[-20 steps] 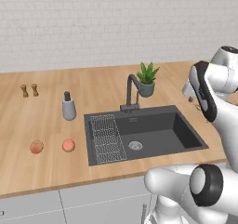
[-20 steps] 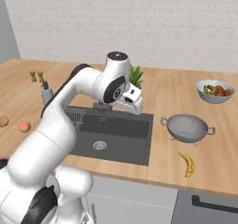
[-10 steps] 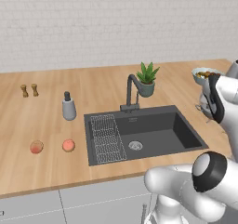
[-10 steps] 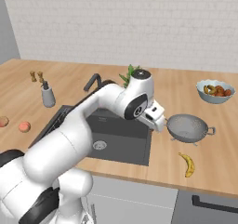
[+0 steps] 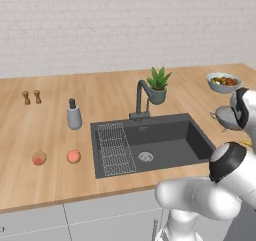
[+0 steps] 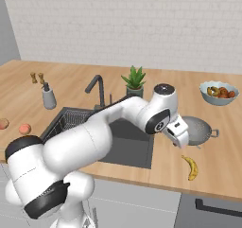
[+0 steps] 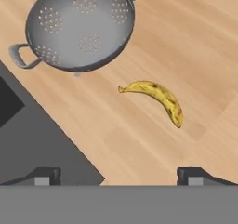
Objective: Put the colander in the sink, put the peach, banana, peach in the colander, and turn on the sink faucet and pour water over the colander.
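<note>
The jaws hung spread wide and empty above the wooden table, between the sink and the fruit; the colander sat upright on the table just right of the sink; the banana lay beside it, apart from its rim; two peaches rested well away on the sink's far left; the sink faucet stood behind the basin.

Bare counter separates colander and banana (passable gap).
</note>
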Controlling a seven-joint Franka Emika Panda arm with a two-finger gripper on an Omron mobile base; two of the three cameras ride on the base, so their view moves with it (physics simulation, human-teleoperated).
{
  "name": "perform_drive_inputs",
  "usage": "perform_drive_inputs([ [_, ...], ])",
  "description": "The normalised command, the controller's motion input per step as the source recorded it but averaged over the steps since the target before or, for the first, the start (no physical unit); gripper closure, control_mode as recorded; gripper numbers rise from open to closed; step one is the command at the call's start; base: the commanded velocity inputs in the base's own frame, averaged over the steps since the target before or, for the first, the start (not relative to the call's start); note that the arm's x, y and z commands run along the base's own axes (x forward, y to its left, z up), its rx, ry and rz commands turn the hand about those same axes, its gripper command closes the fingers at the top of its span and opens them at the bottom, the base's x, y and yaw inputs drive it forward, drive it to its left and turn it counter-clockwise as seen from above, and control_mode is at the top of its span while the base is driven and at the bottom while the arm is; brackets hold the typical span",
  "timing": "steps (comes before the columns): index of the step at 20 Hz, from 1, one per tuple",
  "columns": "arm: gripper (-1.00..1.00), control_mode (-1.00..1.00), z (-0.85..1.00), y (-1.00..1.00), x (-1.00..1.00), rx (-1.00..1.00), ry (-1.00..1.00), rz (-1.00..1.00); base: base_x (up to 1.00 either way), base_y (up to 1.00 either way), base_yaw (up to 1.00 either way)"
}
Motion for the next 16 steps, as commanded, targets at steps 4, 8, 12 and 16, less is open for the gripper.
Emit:
perform_drive_inputs([
  [4,-1.0,-1.0,-0.16,-0.49,0.19,0.02,0.0,-0.19,0.0,0.0,0.0],
  [8,-1.0,-1.0,-0.18,-0.42,0.34,0.01,0.0,-0.16,0.0,0.0,0.0],
  [12,-1.0,-1.0,-0.19,-0.36,0.43,0.01,0.0,-0.14,0.0,0.0,0.0],
  [16,-1.0,-1.0,-0.23,-0.3,0.43,0.01,0.0,-0.11,0.0,0.0,0.0],
])
